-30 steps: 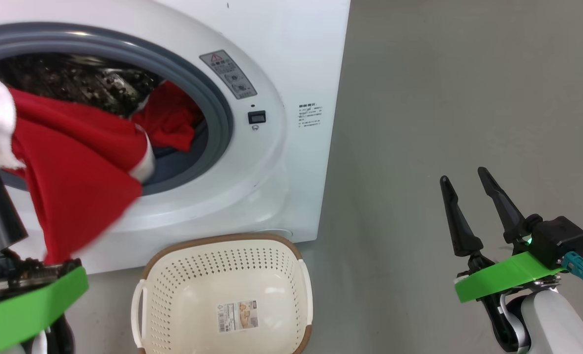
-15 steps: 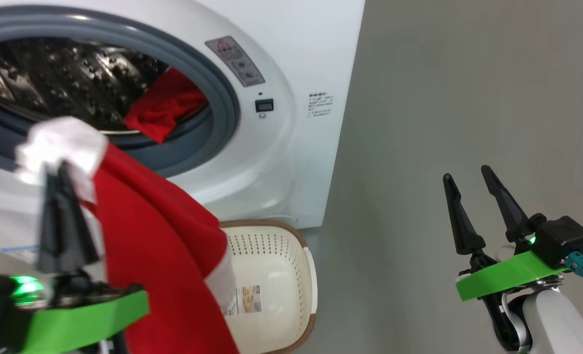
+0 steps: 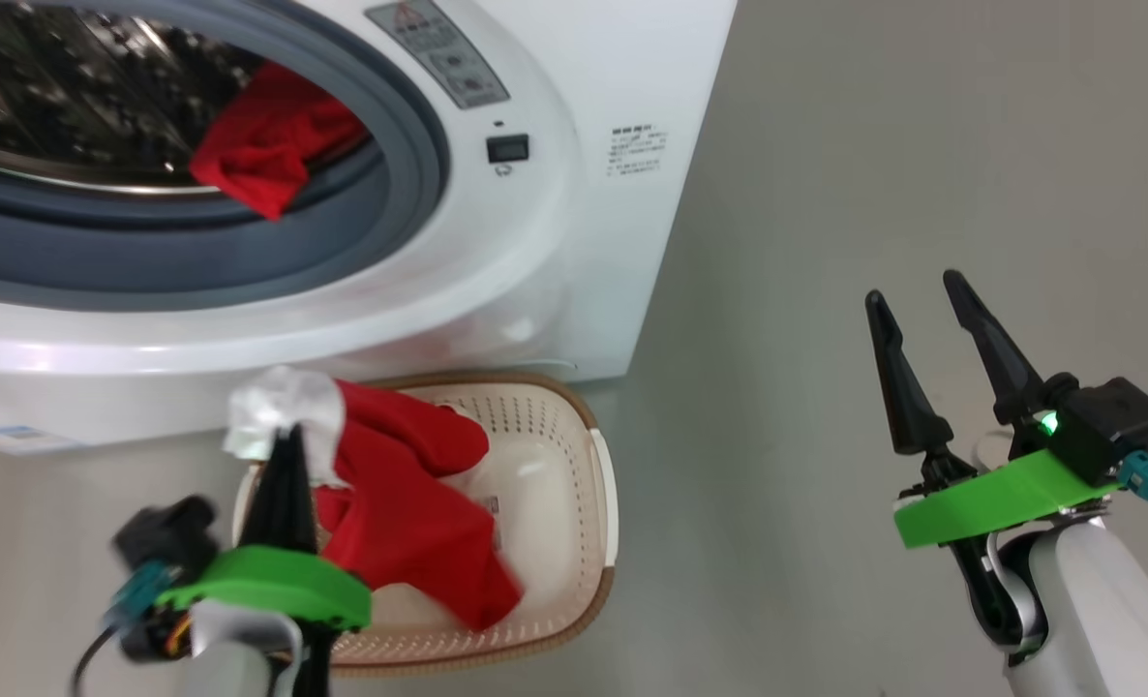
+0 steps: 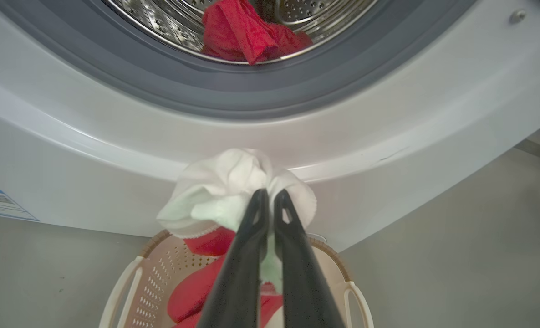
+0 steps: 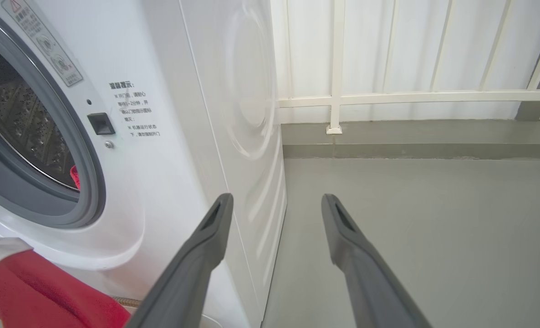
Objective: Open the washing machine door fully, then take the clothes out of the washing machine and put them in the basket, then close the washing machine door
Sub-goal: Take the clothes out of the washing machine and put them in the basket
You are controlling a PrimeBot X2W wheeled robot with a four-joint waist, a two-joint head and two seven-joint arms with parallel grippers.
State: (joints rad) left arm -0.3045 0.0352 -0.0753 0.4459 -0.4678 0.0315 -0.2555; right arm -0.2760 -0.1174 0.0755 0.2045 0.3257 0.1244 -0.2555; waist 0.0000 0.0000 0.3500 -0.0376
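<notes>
My left gripper (image 3: 287,438) is shut on the clothes: a white cloth (image 3: 279,409) bunched at its tips and a red garment (image 3: 409,523) hanging from it into the cream basket (image 3: 604,484). The left wrist view has the shut fingers (image 4: 252,237) pinching the white cloth (image 4: 224,182) above the basket (image 4: 331,257). Another red garment (image 3: 264,155) lies at the drum's lip in the washing machine (image 3: 555,242), also seen as the red garment (image 4: 247,32). The washing machine door is out of view. My right gripper (image 3: 913,287) stands open and empty to the right, over the floor.
The basket stands on the grey floor right against the machine's front. In the right wrist view the right gripper (image 5: 277,198) points past the machine's corner (image 5: 252,136) toward a white railing (image 5: 338,98) and wall. Open floor (image 3: 874,145) lies right of the machine.
My left gripper has carried the red and white clothes down from the drum opening to over the basket, and the garment now drapes inside. The head view has tilted. The right gripper stays open.
</notes>
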